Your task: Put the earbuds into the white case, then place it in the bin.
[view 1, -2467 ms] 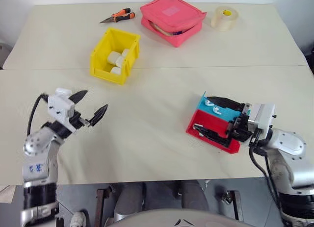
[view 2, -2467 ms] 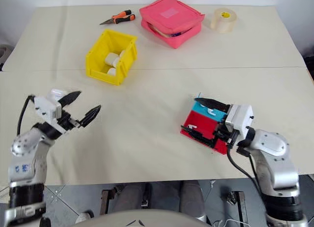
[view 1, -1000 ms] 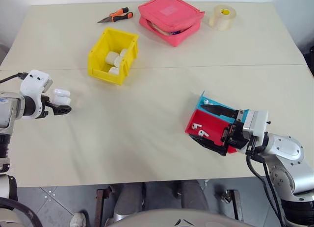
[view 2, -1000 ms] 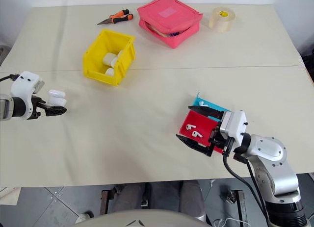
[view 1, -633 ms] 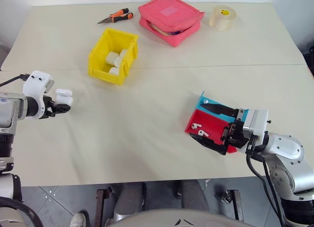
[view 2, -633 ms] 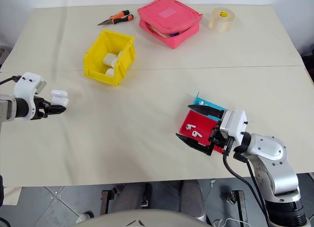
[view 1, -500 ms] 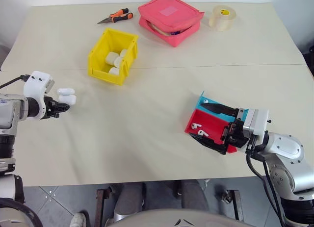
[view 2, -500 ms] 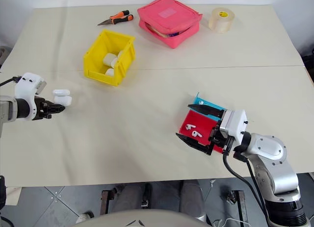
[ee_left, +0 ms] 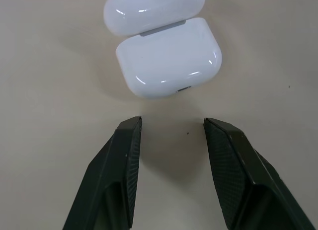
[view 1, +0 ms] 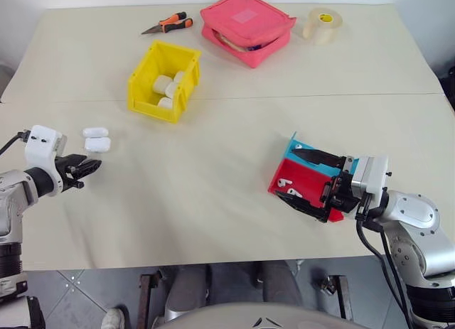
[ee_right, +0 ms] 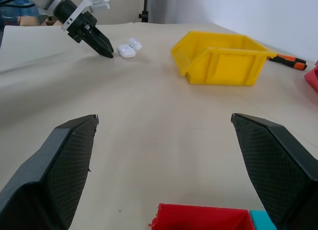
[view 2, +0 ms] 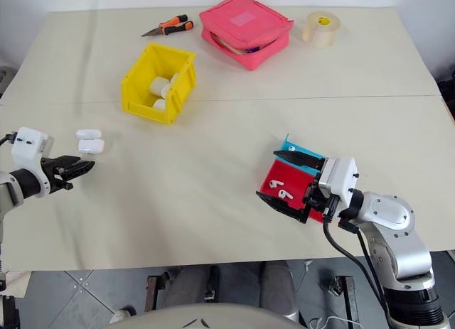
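Note:
The white case [view 1: 97, 144] lies on the table at the left with its lid [view 1: 94, 132] swung open. My left gripper [view 1: 91, 163] sits just short of it, fingers a narrow gap apart and empty; the left wrist view shows the case [ee_left: 169, 63] beyond the fingertips [ee_left: 130, 128]. Two earbuds [view 1: 283, 181] rest on the red part of a red and blue tray [view 1: 309, 187]. My right gripper [view 1: 290, 174] hovers over that tray, jaws wide. The yellow bin [view 1: 151, 105] stands farther back and holds white cases.
A pink zip pouch [view 1: 247, 27], a roll of clear tape [view 1: 325, 25] and orange-handled pliers [view 1: 169, 23] lie along the far side. A seam [view 1: 234, 98] runs across the table behind the tray and case.
The left gripper has drawn back and down from the case, which now lies on the table ahead of its fingertips. The right arm and tray have kept still.

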Motion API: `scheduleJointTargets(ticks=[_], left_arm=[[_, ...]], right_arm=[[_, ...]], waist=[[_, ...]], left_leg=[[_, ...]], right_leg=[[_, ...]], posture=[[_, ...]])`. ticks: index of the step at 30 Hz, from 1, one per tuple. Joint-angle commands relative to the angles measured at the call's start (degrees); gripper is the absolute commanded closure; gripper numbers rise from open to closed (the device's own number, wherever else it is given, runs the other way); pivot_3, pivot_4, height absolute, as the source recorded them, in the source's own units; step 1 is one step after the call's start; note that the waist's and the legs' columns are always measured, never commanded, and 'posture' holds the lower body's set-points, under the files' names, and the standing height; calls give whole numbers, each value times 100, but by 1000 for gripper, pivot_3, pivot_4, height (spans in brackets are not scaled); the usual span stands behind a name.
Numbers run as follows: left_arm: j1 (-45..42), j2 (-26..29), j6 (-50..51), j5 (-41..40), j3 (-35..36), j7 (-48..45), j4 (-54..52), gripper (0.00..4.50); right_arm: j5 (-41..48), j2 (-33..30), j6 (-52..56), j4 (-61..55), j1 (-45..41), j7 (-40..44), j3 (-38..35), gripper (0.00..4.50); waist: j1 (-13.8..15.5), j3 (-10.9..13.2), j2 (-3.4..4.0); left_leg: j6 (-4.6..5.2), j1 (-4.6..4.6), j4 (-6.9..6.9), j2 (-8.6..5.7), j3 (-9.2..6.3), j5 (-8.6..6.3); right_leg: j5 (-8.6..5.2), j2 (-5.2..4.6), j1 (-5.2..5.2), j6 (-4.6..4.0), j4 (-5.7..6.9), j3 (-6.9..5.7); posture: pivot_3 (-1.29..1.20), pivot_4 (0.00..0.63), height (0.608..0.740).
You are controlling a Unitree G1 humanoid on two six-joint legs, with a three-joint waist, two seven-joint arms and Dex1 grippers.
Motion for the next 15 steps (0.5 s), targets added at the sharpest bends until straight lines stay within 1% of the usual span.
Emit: scheduleJointTargets(ticks=[1,3,4,8,9,13,15], left_arm=[[69,-53,361,-50,168,251,-289,2262],[26,-40,696,-124,166,310,-471,1840],[4,-49,831,-181,182,317,-548,1510],[-392,1,2051,-317,162,730,-1101,188],[-543,38,2359,-263,106,892,-1196,11],[-1184,7,3215,-65,-42,1423,-1198,11],[-1537,-160,3432,-41,-29,1638,-1087,11]], right_arm=[[39,0,-26,-123,3,-3,-39,0],[36,8,-18,-133,16,-8,-21,0],[37,9,-15,-139,18,-12,-19,0],[49,21,9,-156,28,-24,-1,0],[50,25,8,-147,28,-20,3,0],[40,47,5,-113,-8,-17,48,0],[39,66,14,-92,-65,-28,89,0]], waist=[[-5,0,0],[-5,0,0],[-6,0,0],[3,0,-1],[5,0,-1],[-1,0,-2],[-3,0,-2]], left_leg=[[0,0,0,0,0,0],[0,-1,0,1,-1,-1],[0,0,0,1,0,-1],[0,-3,1,0,-3,0],[0,-1,0,-1,-2,-1],[0,-4,1,-2,-5,0],[0,-2,0,-3,-4,0]], right_leg=[[0,0,0,0,0,0],[0,0,0,0,0,0],[0,0,0,0,1,0],[0,0,0,0,1,0],[0,0,0,0,2,1],[0,0,-1,0,3,-1],[0,1,-1,0,2,0]], posture=[[0,150,740],[0,150,740],[0,150,740],[0,150,740],[0,150,740],[0,150,740],[0,150,740]])
